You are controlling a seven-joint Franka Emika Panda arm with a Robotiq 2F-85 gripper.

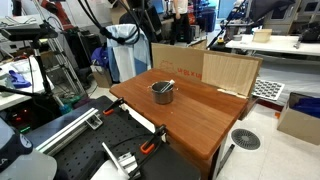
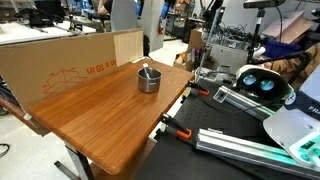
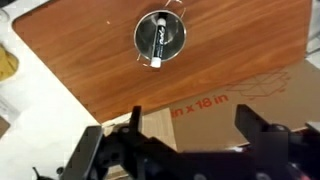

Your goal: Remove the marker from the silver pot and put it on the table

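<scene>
The marker (image 3: 157, 42) lies in the pot (image 3: 160, 35) on the table (image 3: 230, 50). The gripper (image 3: 190, 128) gapes wide and empty, its blurred body cut off.

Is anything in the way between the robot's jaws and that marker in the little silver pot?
Nothing visible. In the wrist view the marker lies uncovered in the silver pot, with only bare table between it and the open gripper. Cardboard sits under the jaws at the table's edge, apart from the pot.

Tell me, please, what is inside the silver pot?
The marker lies inside the silver pot, its light end toward the rim. In an exterior view the pot's wall covers its lower part; the pot's bottom under it cannot be seen.
</scene>
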